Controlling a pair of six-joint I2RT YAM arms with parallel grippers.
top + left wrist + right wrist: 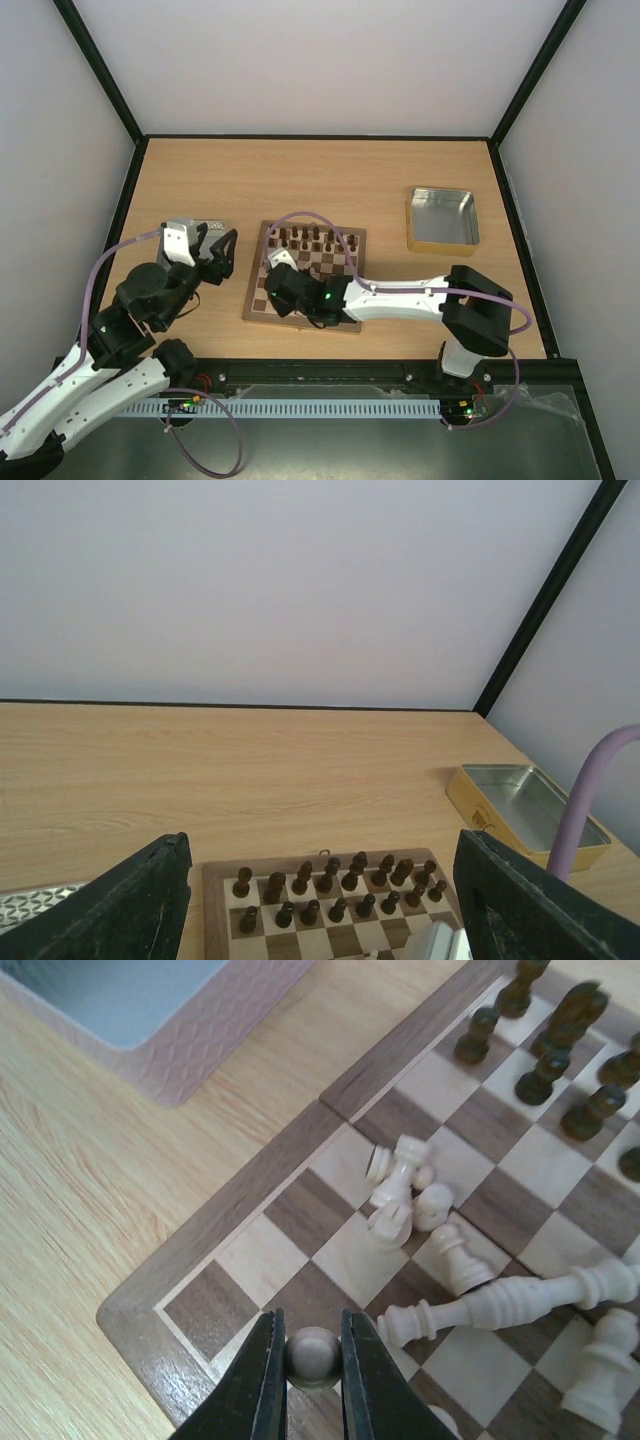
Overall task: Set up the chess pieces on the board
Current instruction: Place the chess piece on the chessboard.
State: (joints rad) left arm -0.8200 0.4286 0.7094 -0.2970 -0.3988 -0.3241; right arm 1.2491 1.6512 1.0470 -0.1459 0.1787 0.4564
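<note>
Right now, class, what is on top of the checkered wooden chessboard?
Dark brown chessmen stand in two far rows; cream wooden pieces lie mostly toppled near one corner. The right gripper pinches one. Squares under the right arm are hidden.

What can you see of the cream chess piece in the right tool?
The cream chess piece shows only a smooth, rounded top, pale wood by its look; the ball shape suggests a pawn. Seen from above, its body and base are hidden. The right tool is shut on it, a dark finger against each side. It is over the chessboard near a corner, beside the border; whether it rests on the wood is unclear. The toppled cream pieces nearby do not touch it.
</note>
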